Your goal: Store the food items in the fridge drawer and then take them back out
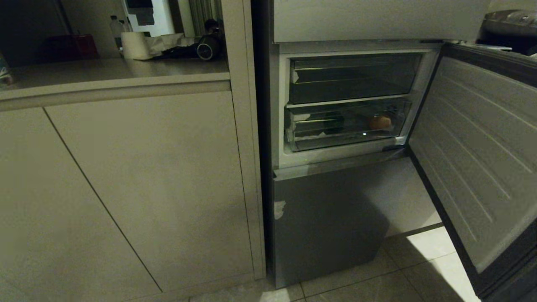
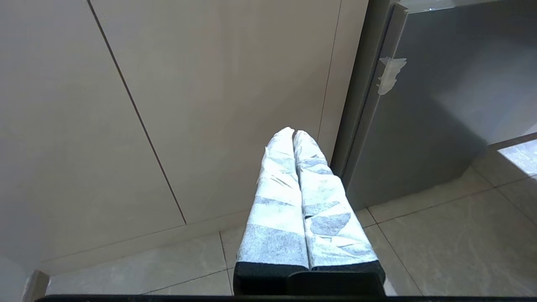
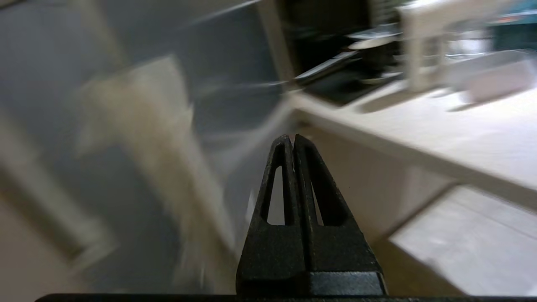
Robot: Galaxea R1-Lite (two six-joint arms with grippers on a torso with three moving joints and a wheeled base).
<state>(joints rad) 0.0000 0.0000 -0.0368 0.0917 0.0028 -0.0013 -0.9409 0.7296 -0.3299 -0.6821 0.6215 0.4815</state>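
Right gripper [image 3: 293, 137] is seen only in its own wrist view, black fingers pressed together with nothing between them; the blurred background shows a pale countertop [image 3: 440, 134], and the fridge drawer is not made out there. Left gripper [image 2: 293, 132] is closed too, its white-wrapped fingers empty, pointed at the cabinet door [image 2: 201, 105] just beside the fridge's grey lower panel [image 2: 428, 117]. Neither gripper is seen in the head view. Inside the fridge drawer [image 1: 344, 123], behind the clear front wall toward the open fridge door [image 1: 474, 155], the orange-brown food item [image 1: 380, 122] is seen, well apart from both grippers.
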